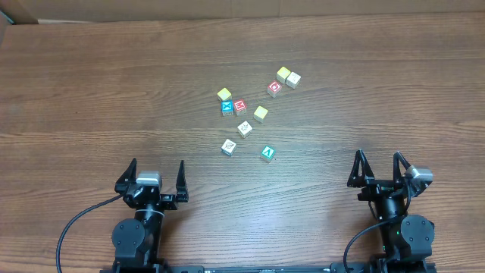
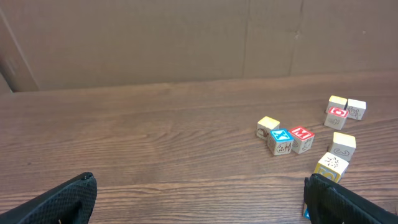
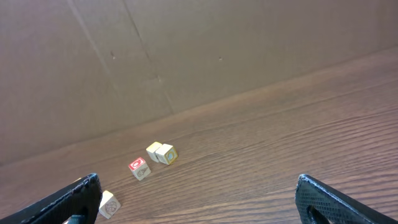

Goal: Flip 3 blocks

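Overhead, blocks: the three to flip lie at the near side of the scatter on the surface (image 1: 91, 76); upper white block (image 1: 244, 128), lower white block (image 1: 229, 147), teal block (image 1: 267, 153); none touching another.
Overhead, grippers: left gripper (image 1: 157, 167) jaws spread wide, nothing held; right gripper (image 1: 377, 158) the same; both well short of the cubes.
Overhead, approach: I'd say the lower white block suits the left arm and the teal block the right; come down straight, pinch two opposite side faces, lift, roll to a new face, set down clear of neighbours.
Overhead, count: ten cubes; two white with line marks, one teal, three yellow-topped cubes (image 1: 224, 95), two red cubes (image 1: 240, 105), one blue cube (image 1: 226, 108), one pale cube (image 1: 293, 80).
Left wrist, count: eight cubes clear; upper white block at lower right, just beyond the right finger; the other two task blocks not clearly shown.
Right wrist, count: four cubes, far left; no task block I can identify; jaws wide, empty.
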Controlling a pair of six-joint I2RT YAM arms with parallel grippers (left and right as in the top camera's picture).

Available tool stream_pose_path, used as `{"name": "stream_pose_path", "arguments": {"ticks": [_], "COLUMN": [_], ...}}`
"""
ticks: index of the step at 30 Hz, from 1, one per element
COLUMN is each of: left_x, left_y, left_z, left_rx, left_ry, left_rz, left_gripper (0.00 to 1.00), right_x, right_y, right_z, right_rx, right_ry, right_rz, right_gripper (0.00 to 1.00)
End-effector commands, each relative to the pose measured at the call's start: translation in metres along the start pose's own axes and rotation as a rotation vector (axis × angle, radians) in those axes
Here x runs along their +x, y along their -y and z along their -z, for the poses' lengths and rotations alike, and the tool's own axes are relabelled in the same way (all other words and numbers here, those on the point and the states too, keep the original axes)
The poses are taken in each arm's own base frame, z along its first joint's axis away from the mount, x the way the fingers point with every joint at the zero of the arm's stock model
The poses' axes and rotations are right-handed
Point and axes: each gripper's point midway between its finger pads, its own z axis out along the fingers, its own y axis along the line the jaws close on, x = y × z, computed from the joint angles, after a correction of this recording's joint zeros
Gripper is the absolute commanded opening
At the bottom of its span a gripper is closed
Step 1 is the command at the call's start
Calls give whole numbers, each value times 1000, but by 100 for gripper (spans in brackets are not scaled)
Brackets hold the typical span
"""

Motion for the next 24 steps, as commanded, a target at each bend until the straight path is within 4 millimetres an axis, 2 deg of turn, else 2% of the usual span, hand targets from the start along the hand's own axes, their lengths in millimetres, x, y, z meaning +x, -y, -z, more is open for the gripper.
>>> {"name": "stream_pose_path", "arguments": {"ticks": [1,17,21,24], "left_x": [1,1,1,1], "left_y": [-1,-1,-1,-1], "left_z": [0,0,0,0], "left_rx": [-3,-3,-3,-3], "left_ry": [7,7,7,7], "left_rz": [12,12,12,12], "left_gripper": [100,100,100,100], "right_x": [1,0,-2,-16], "right_y": [0,-1,-18,-32], "right_z": [0,0,2,6], "right_rx": [-4,-10,-104,-156], "right_ry": [6,11,-4,11], "right_rz": [13,10,12,16], "right_gripper": [100,100,100,100]}}
